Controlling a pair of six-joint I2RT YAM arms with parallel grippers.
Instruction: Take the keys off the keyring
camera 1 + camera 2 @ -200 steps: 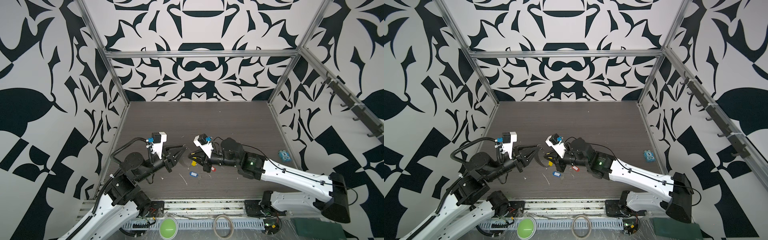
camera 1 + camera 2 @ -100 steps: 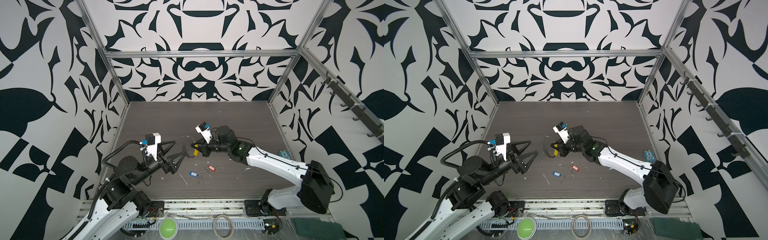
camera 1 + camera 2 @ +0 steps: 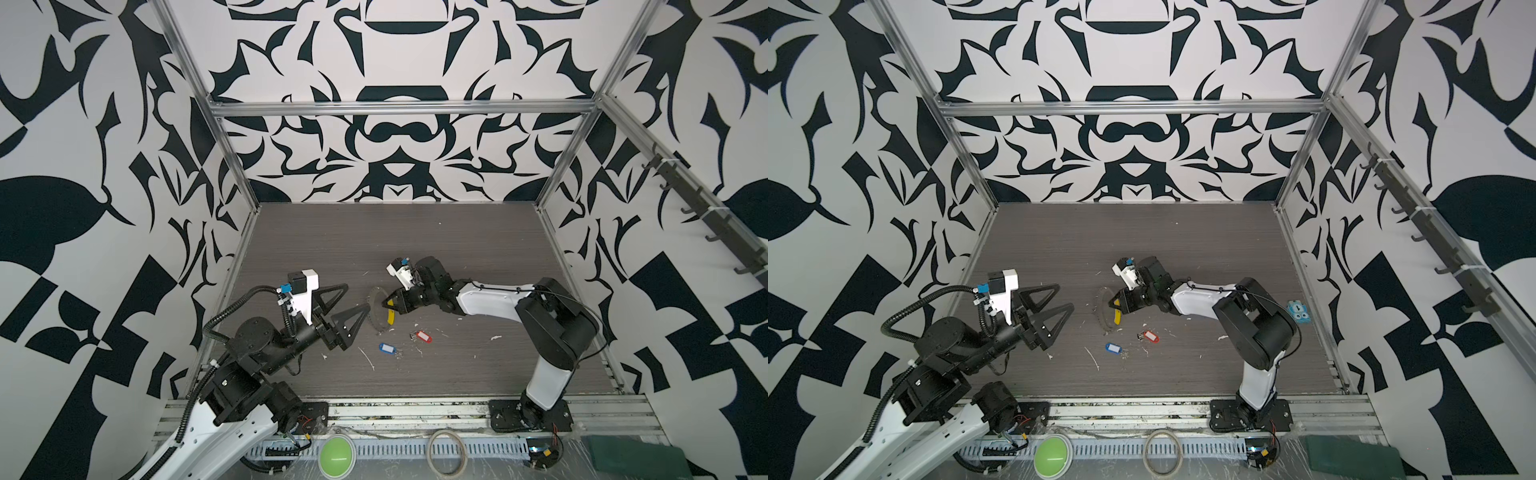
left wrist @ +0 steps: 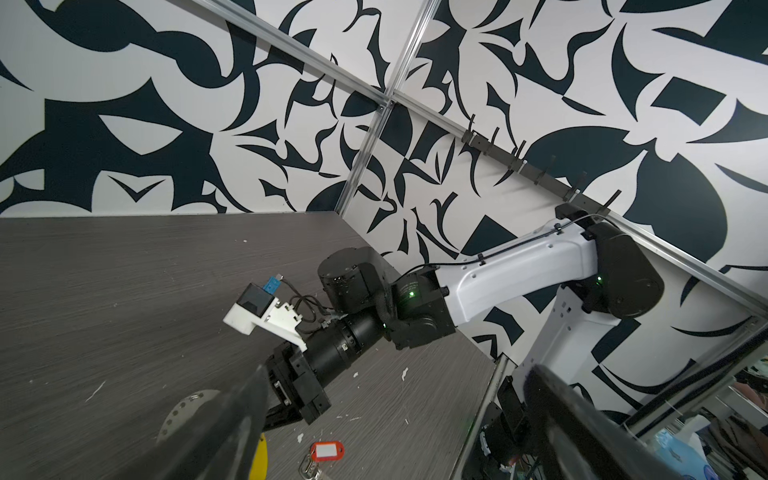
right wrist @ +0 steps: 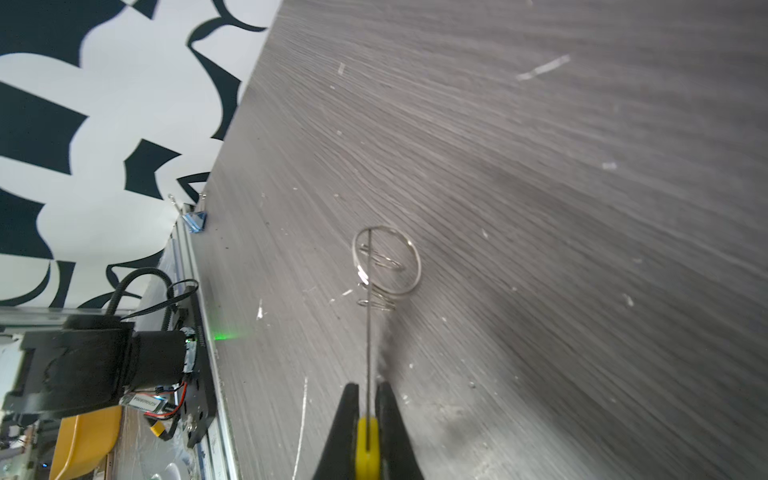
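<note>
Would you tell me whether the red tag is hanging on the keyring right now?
No, the red tag lies on the table, apart from the keyring.

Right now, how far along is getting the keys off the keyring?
Done: the red-tagged keys and blue-tagged keys lie loose on the table, clear of the keyring. In hand: the right hand pinches its yellow sleeve; the left hand is open, empty. Left: a small silver ring shows by the wire; unclear if attached.

Black-and-white abstract patterned walls (image 3: 395, 62) on three sides, aluminium frame bars (image 3: 399, 107), dark grey wood-grain tabletop (image 3: 395, 241) flecked with white scraps (image 3: 368, 358), dark hook rail (image 3: 706, 203) on right wall, slotted white cable duct (image 3: 395, 451) along front edge, even diffuse light
</note>
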